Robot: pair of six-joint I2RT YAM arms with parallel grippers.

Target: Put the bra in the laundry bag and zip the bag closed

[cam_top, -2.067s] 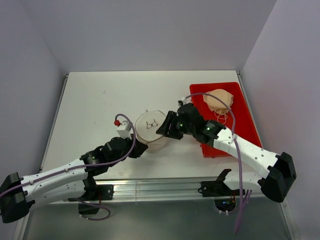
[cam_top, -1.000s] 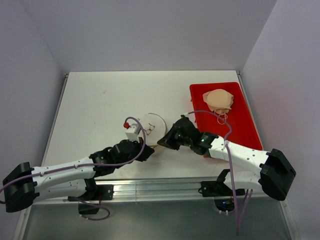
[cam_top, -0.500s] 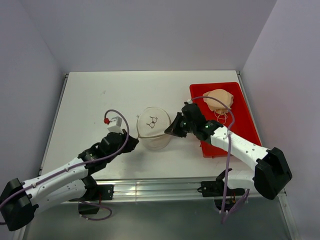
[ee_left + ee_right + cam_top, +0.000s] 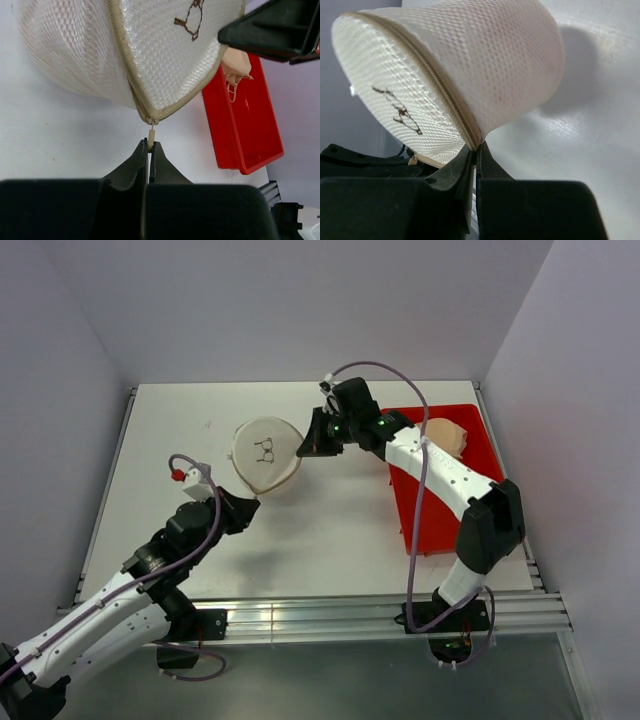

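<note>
Aloft over the surface, the laundry bag hangs between two claws.
Through the mesh the bra cannot be made out; it is in the red tray. At the bag's near edge the left claw pinches the zip pull; the right claw clamps its seam. A crooked tug could slip the tab free. The bag bears a spectacles mark but no writing.

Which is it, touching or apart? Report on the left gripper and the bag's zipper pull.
Touching. The left wrist view shows the left gripper shut on the zipper pull, its lower end pinched between the closed fingertips.

laundry bag left of tray, apart
</note>
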